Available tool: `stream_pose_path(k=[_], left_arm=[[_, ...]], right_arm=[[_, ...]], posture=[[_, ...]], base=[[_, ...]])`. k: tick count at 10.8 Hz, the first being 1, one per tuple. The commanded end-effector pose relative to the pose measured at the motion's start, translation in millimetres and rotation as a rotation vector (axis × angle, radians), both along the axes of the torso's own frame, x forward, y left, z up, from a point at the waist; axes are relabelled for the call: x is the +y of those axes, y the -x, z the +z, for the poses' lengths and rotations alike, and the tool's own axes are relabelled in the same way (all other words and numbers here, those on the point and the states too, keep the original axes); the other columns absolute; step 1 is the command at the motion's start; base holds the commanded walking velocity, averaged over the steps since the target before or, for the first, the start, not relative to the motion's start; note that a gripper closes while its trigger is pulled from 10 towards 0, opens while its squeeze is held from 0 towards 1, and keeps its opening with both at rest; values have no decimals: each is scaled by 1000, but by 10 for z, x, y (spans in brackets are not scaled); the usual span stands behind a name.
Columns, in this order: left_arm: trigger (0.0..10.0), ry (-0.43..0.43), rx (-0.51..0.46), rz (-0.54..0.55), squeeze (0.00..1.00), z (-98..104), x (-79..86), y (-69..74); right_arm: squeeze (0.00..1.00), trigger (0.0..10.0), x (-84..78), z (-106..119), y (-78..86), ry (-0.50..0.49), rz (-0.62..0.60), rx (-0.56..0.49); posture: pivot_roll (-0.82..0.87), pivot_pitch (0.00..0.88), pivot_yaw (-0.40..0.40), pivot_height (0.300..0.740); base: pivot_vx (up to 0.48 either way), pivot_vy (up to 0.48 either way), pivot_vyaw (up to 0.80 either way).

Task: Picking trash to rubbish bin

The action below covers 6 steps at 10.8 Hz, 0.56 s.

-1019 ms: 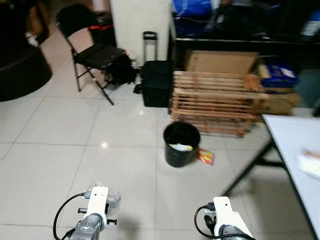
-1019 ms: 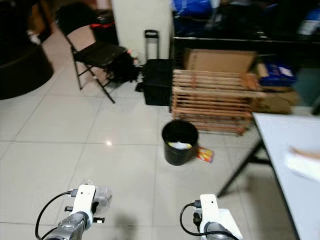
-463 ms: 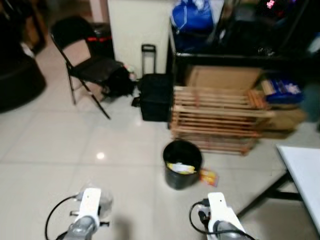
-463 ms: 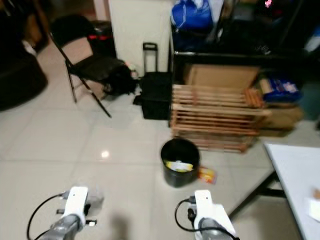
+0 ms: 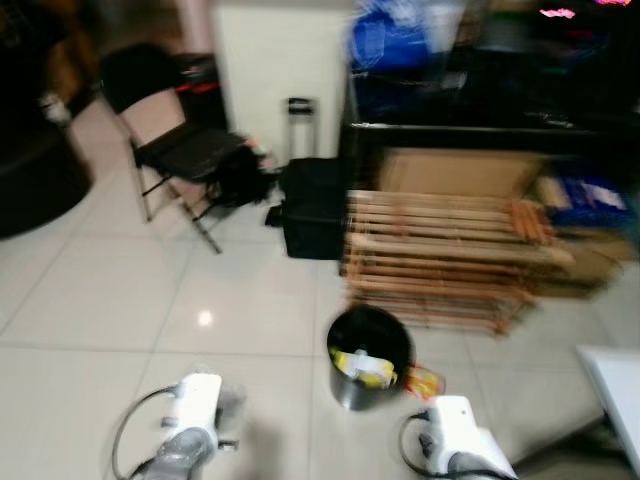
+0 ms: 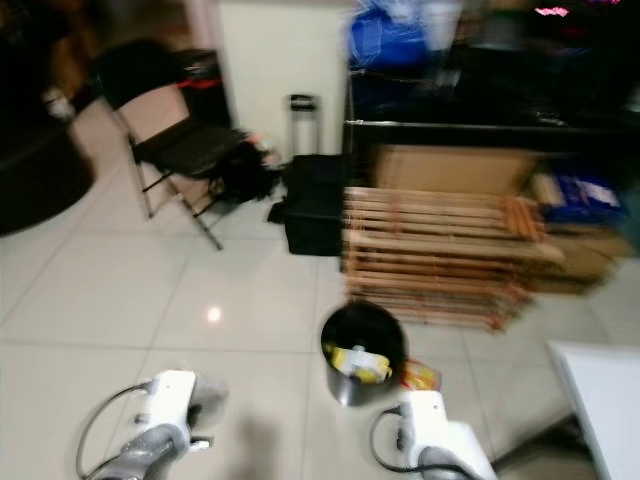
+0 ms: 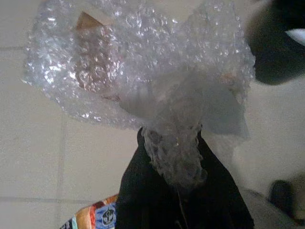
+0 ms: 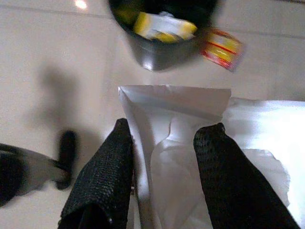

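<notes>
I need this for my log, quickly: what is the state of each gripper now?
Left gripper: shut on bubble wrap.
Right gripper: shut on white paper.

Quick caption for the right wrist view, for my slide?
Right gripper, jaws shut on white paper, above the tiled floor near the black bin and a red-and-yellow wrapper.

No lettering can be read anywhere: the printed wrapper (image 8: 222,48) beside the black bin (image 8: 162,33) shows red and yellow bands (too blurred for words).
</notes>
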<state>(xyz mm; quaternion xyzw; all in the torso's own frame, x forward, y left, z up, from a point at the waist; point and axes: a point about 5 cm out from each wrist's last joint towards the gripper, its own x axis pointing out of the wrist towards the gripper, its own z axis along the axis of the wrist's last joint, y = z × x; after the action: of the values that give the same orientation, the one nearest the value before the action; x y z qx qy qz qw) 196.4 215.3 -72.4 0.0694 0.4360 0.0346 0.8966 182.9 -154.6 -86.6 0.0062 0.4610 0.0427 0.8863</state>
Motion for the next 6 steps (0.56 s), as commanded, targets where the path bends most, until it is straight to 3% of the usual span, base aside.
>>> stream_pose_path(k=[1, 6], left_arm=[[10000, 17, -26, -15, 0, 25, -101, -78], [10000, 17, -24, -15, 0, 24, -97, -75]], right_arm=[[0, 10000, -140, 0, 18, 32, -16, 2], [0, 10000, -138, -1, 17, 33, -15, 4]], posture=[[46, 0, -13, 740], [47, 0, -15, 740]], base=[[472, 0, 0], [472, 0, 0]])
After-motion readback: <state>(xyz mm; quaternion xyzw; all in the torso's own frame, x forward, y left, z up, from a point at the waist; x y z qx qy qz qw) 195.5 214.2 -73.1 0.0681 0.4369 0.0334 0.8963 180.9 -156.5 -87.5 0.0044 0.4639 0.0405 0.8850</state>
